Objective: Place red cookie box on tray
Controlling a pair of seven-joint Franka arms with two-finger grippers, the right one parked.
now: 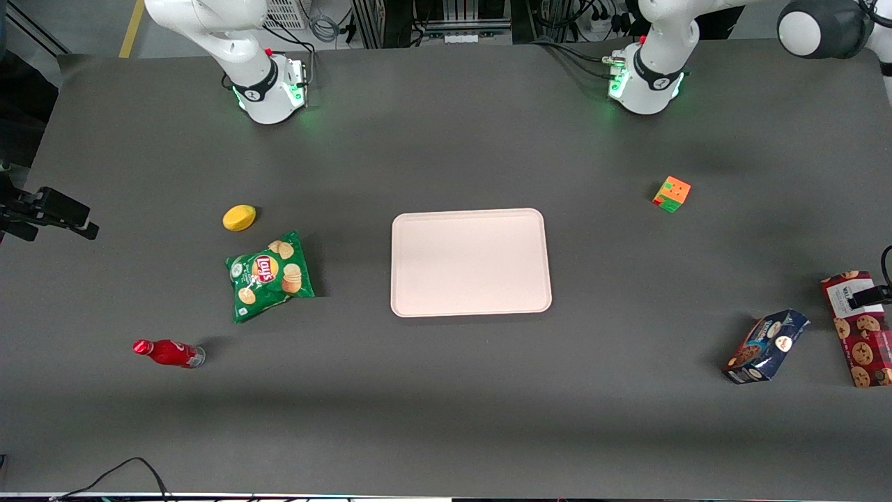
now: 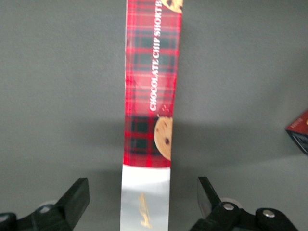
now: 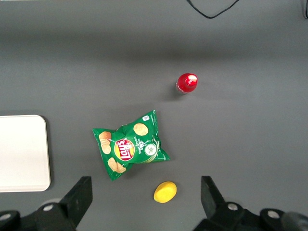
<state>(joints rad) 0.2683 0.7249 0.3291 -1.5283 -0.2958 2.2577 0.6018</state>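
The red cookie box (image 1: 861,335), dark-red tartan with cookie pictures, lies at the table edge at the working arm's end. In the left wrist view the box (image 2: 150,96) shows a long narrow face with a white label end. My left gripper (image 2: 143,192) is open, one finger on each side of that white end, not touching it. In the front view only a black part of the gripper (image 1: 868,296) shows above the box. The pale pink tray (image 1: 470,307) lies empty at the table's middle.
A dark blue cookie package (image 1: 765,346) lies beside the red box, toward the tray; its corner shows in the left wrist view (image 2: 299,131). A colour cube (image 1: 672,194) sits farther from the camera. A green chips bag (image 1: 268,275), yellow fruit (image 1: 239,217) and red bottle (image 1: 167,353) lie toward the parked arm's end.
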